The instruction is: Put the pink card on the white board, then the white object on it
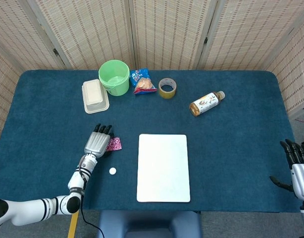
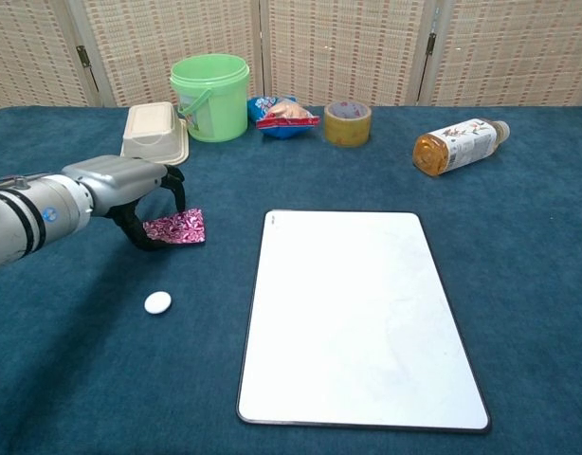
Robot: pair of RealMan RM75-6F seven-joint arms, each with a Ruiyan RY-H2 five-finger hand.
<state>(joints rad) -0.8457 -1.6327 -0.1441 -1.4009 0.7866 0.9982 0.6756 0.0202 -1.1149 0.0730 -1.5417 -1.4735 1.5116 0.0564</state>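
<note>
- Left robot hand (image 2: pixel 130 190) at mid-left of the chest view, fingers curled over one edge of the pink card (image 2: pixel 176 227), pinching it; card looks just off or skimming the worktop (image 2: pixel 63 379), cannot tell which. Grip at the card's edge likely so it can be carried right to the board.
- Right robot hand (image 1: pixel 298 166) at the lower right edge of the head view, fingers spread, holding nothing, parked away from the job.
- White board (image 2: pixel 357 313) lies flat at frame centre, bare, ready to receive the card.
- White object (image 2: pixel 157 302), small round, sits lower left of the card, untouched; it goes second.
- Counts: one card, one board, one white object.
- Top of frame: one green bucket (image 2: pixel 209 97), one foam box (image 2: pixel 154 135), one snack bag (image 2: pixel 282 116), one tape roll (image 2: pixel 347 122), one bottle (image 2: pixel 460 145) on its side.
</note>
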